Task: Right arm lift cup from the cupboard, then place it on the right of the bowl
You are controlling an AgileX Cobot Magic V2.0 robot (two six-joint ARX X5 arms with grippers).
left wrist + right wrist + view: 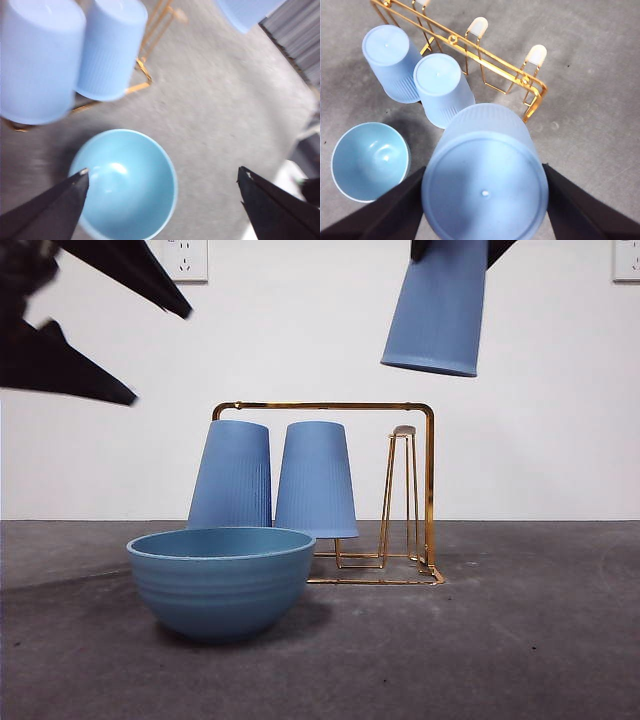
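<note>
The right hand (485, 200) grasps the cup (436, 305) by its sides, upside down and slightly tilted, high above the rack (428, 490) so its rim clears the free peg (403, 432). Two more cups (232, 475) sit inverted on the rack, just behind the bowl (220, 580). The bare desk (500, 640) right of the bowl looks like the landing spot. The left hand (162, 182) moves released over the bowl.
</note>
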